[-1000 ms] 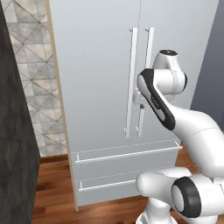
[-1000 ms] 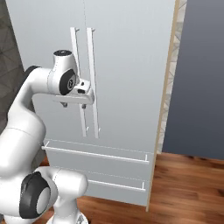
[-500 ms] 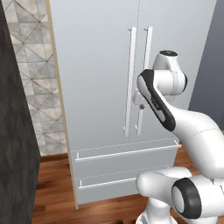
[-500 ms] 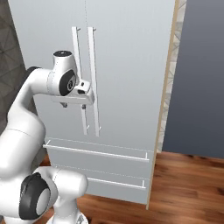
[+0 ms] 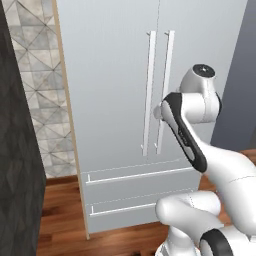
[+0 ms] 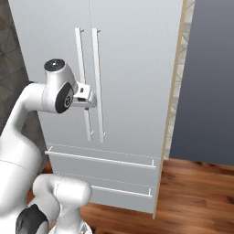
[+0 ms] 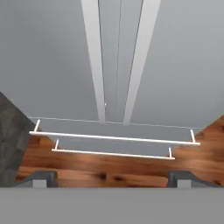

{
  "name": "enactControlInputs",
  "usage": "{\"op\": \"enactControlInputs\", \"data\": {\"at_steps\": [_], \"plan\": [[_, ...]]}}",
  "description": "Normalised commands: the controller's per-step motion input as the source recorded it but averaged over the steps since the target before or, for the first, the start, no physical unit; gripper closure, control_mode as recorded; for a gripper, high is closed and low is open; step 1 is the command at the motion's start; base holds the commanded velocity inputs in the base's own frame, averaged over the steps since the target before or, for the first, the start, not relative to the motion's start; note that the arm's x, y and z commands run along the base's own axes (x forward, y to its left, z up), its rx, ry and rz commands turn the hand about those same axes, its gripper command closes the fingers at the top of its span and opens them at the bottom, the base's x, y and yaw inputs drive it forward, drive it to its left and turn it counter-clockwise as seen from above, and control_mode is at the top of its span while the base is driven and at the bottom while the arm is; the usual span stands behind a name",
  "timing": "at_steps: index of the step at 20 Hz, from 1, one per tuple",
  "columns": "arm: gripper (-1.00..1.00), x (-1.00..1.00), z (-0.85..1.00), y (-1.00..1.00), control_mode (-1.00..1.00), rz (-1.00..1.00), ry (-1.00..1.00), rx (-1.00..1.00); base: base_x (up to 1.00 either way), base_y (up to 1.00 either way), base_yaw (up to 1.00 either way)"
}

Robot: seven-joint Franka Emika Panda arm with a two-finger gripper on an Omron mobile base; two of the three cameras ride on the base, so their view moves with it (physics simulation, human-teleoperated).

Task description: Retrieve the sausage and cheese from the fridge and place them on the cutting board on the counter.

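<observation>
The fridge [image 5: 110, 90] [image 6: 137, 68] stands right ahead with both doors shut, so the sausage and cheese are hidden. Its two long white handles [image 5: 148, 90] [image 7: 96, 57] run side by side along the door seam. My gripper [image 6: 87, 98] hovers just in front of the two handles at mid height, not touching them. In the hand view my gripper [image 7: 112, 179] is open, its fingertips [image 7: 41, 177] spread wide with nothing between them. The cutting board and the counter are out of view.
Two drawers with white bar handles [image 7: 113, 138] [image 5: 135, 175] sit at the fridge's base above a wood floor [image 5: 60, 225]. A dark panel [image 5: 17, 150] and a tiled wall [image 5: 35, 60] stand to the left, a dark grey wall [image 6: 210, 91] to the right.
</observation>
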Motion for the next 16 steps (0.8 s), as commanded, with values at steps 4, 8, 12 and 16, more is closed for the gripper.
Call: {"op": "enactControlInputs", "data": {"at_steps": [4, 8, 12, 16], "plan": [[-1.00, -0.15, 0.00, 0.00, -1.00, 0.00, -0.48, -0.04, 0.00, 0.00, 0.00], [-1.00, 0.00, 0.04, -0.02, -1.00, -0.02, -0.19, 0.00, 0.00, 0.00, 0.00], [-1.00, 0.00, 0.19, -0.05, -1.00, -0.02, 0.01, 0.00, 0.00, 0.00, 0.00], [-1.00, 0.00, 0.28, -0.16, -1.00, -0.02, 0.00, 0.00, 0.00, 0.00, 0.00]]}}
